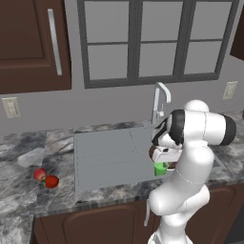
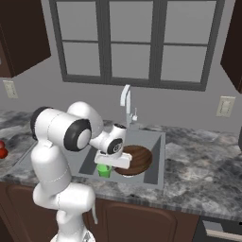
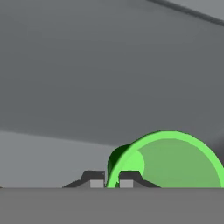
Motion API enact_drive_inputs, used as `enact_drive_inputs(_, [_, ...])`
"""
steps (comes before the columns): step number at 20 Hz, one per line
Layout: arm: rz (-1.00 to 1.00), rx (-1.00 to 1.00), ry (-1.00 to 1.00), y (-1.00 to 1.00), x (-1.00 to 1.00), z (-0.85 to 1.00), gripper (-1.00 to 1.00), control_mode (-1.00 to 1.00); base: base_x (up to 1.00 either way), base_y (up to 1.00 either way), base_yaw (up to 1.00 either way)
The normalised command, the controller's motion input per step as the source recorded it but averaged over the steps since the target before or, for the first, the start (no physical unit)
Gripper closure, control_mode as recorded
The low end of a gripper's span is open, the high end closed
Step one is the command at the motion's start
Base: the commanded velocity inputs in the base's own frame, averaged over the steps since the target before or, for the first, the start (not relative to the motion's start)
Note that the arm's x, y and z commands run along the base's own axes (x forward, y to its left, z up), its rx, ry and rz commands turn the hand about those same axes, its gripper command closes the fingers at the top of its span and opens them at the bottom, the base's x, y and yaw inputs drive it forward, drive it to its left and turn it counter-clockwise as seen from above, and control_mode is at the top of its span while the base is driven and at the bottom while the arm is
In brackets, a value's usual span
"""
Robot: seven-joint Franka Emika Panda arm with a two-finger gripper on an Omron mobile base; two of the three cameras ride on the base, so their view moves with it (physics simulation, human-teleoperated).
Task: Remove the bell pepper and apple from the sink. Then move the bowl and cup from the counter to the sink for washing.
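Observation:
My gripper [image 3: 110, 180] is shut on the rim of the green cup [image 3: 175, 162], one finger inside and one outside. The hand holds the cup [image 1: 160, 168] low in the grey sink [image 1: 109, 157], near its front wall. Right beside the cup [image 2: 104, 171], the dark-brown wooden bowl [image 2: 137, 159] lies in the basin, and the hand partly hides it [image 1: 172, 166]. The pinkish apple [image 1: 40, 174] and the bright red bell pepper [image 1: 52, 181] rest side by side on the marbled counter [image 1: 24, 200], left of the sink.
A curved chrome faucet [image 1: 161, 97] stands behind the basin. The ribbed drainboard [image 1: 102, 147] takes up the sink's left half. A window fills the wall above, and brown cabinets [image 1: 28, 43] hang at upper left. More counter [image 2: 203, 165] stretches to the right.

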Motion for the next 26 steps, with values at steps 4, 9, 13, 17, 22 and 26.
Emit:
enact_drive_inputs(4, [0.02, 0.04, -0.01, 0.0, 0.08, -0.1, 1.0, -1.0, 0.0, 0.0, 0.0])
enact_drive_inputs(9, [0.0, 0.01, -0.01, 0.0, 0.09, -0.09, 1.0, -1.0, 0.0, 0.0, 0.0])
enact_drive_inputs(13, [0.0, 0.0, -0.03, 0.0, 0.07, -0.11, 1.0, -1.0, 0.0, 0.0, 0.0])
enact_drive_inputs(17, [0.0, 0.0, -0.03, 0.0, 0.05, -0.13, 1.0, -1.0, 0.0, 0.0, 0.0])
enact_drive_inputs(22, [0.0, 0.0, -0.03, 0.0, 0.11, -0.12, 1.0, -1.0, 0.0, 0.0, 0.0])
enact_drive_inputs(26, [0.0, 0.0, -0.04, 0.0, 0.11, -0.12, 1.0, -1.0, 0.0, 0.0, 0.0])
